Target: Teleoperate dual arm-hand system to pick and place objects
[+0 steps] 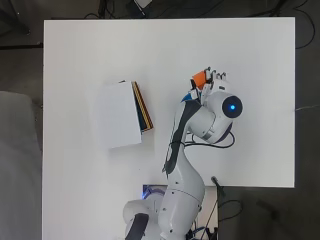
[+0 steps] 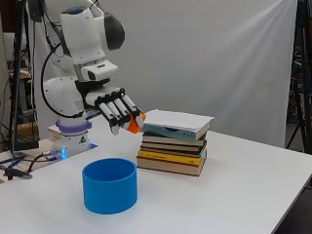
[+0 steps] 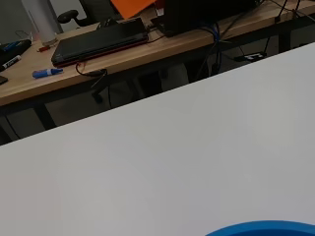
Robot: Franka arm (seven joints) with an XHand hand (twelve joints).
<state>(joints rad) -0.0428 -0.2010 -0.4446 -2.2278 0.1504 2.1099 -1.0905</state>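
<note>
An orange block (image 2: 135, 123) is held up in the air in my hand (image 2: 113, 108), whose fingers curl round it. From above, the orange block (image 1: 199, 77) pokes out beside the hand (image 1: 214, 81) over the table's right-middle. A blue round cup (image 2: 109, 185) stands open on the table below and in front of the hand. The overhead view shows just a sliver of the cup (image 1: 187, 97), the arm covering the remainder. In the wrist view the cup's rim (image 3: 261, 229) appears at the bottom edge.
A stack of books (image 2: 173, 146) with a white one on top stands just beyond the hand; overhead the stack (image 1: 120, 114) lies left of the arm. The white table (image 1: 250, 55) spreads around. A desk with a laptop (image 3: 98, 42) lies past the table's edge.
</note>
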